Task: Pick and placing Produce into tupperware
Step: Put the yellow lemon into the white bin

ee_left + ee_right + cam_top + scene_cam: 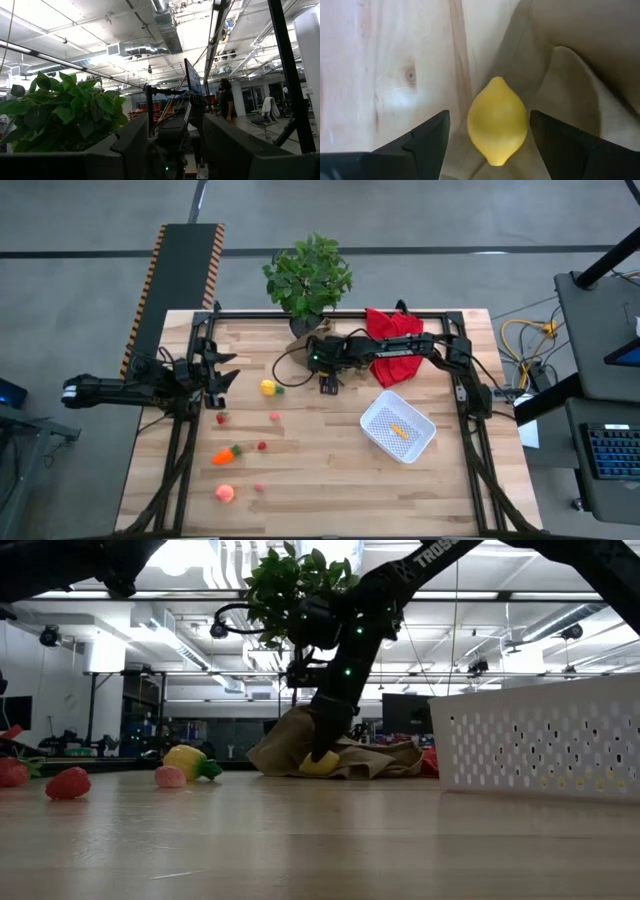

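Observation:
My right gripper (328, 383) reaches in from the table's right and points down, open, over the yellow lemon (497, 120). Its fingers stand on either side of the lemon without gripping it. The lemon lies on the edge of the brown cloth at the plant's foot (321, 762). The white tupperware (398, 427) sits right of centre with a small yellow-orange piece (400, 431) inside. The yellow-green corn (269, 388), carrot (227, 454), peach (225, 493) and red berries (222, 418) lie on the left half. My left gripper (222, 380) waits open at the left edge.
A leafy potted plant (308, 275) stands at the far edge behind the brown cloth, with a red cloth (392, 340) to its right under the right arm. Bare wood (330, 480) lies between the scattered produce and the tupperware. A person (226, 100) stands far off in the room.

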Tool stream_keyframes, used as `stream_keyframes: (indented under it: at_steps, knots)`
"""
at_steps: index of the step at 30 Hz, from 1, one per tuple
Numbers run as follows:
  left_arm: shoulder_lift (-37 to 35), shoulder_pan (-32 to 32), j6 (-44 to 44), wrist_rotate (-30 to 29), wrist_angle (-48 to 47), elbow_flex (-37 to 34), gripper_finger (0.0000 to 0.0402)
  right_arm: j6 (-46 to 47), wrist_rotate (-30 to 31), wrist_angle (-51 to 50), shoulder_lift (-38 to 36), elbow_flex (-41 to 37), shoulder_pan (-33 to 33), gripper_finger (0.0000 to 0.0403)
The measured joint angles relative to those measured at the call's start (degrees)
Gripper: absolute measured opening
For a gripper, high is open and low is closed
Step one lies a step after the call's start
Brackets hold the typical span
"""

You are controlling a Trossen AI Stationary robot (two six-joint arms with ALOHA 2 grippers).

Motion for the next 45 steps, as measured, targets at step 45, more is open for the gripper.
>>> stream_keyframes:
  at_steps: [45]
  knots:
    - [0.0, 0.0, -0.24, -0.01, -0.09, 0.0, 0.0176, 0.95, 0.03, -3.58, 2.42, 3.06, -0.02, 0.0237]
